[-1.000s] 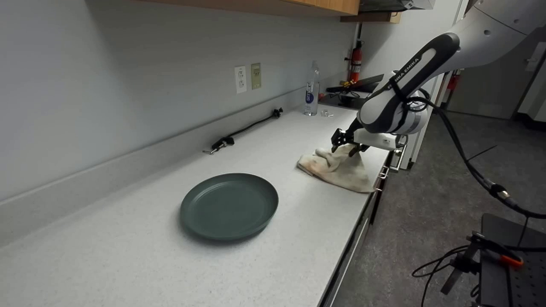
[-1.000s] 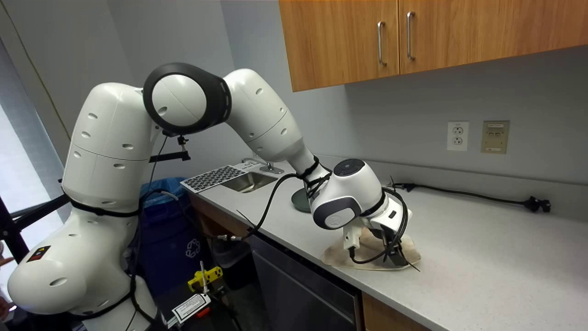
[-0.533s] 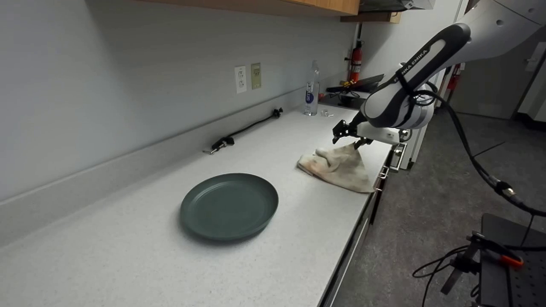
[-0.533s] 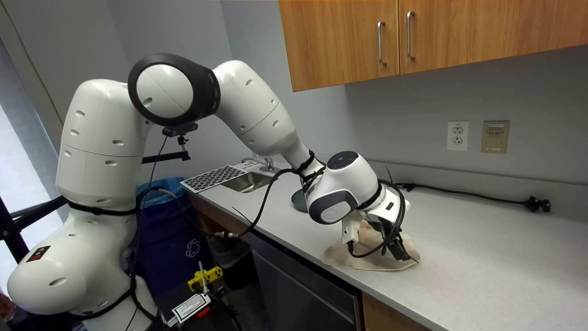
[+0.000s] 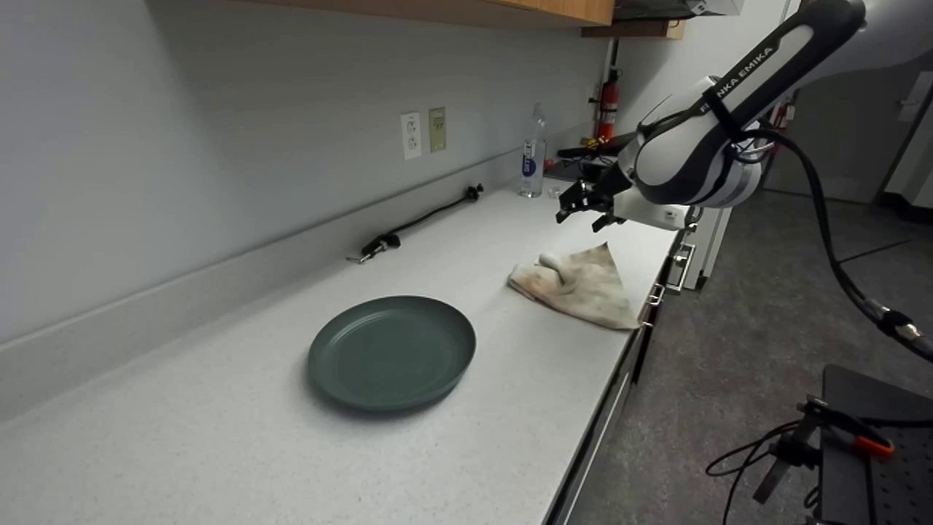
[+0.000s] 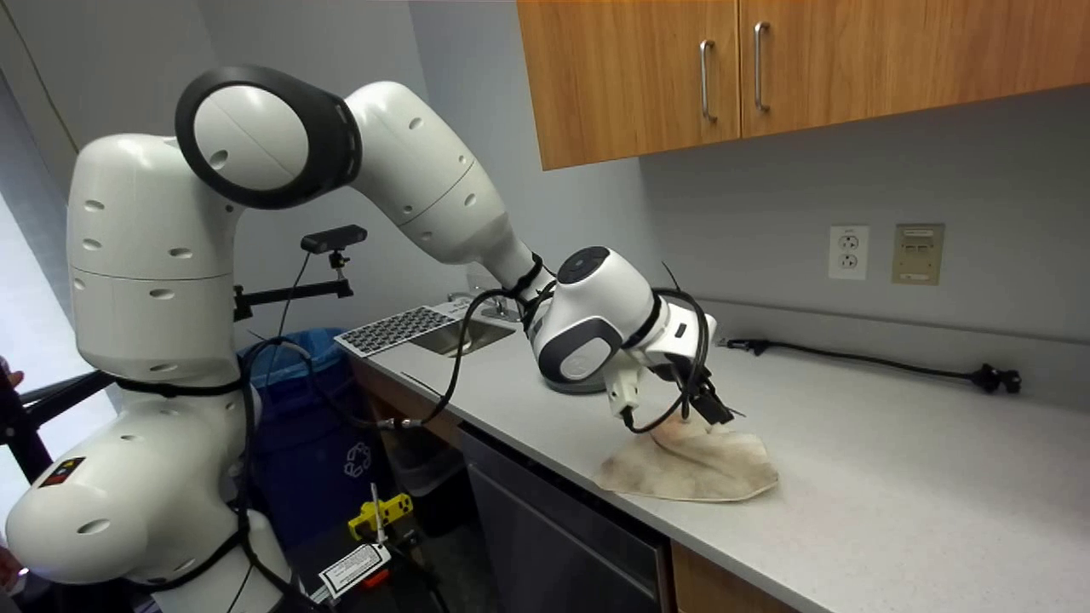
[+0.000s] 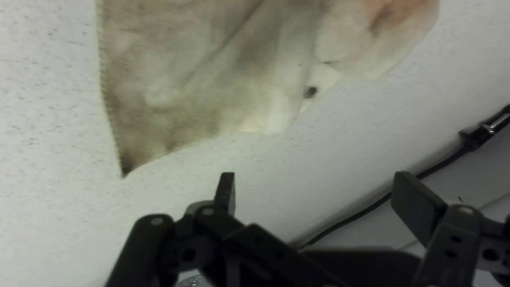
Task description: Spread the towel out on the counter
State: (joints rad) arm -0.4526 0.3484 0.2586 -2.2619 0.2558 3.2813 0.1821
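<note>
Over the speckled counter [image 5: 510, 408], the black hand [image 7: 312, 189] hangs spread wide near a creased, stained, sharp-cornered towel [image 5: 587, 290].

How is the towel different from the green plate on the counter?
The plate is dark green, but the towel is beige with brownish and pinkish marks. The plate is round, while the towel has a pointy corner. The plate looks smooth; the towel is wrinkled and bunched in places. Both lie on the counter.
</note>
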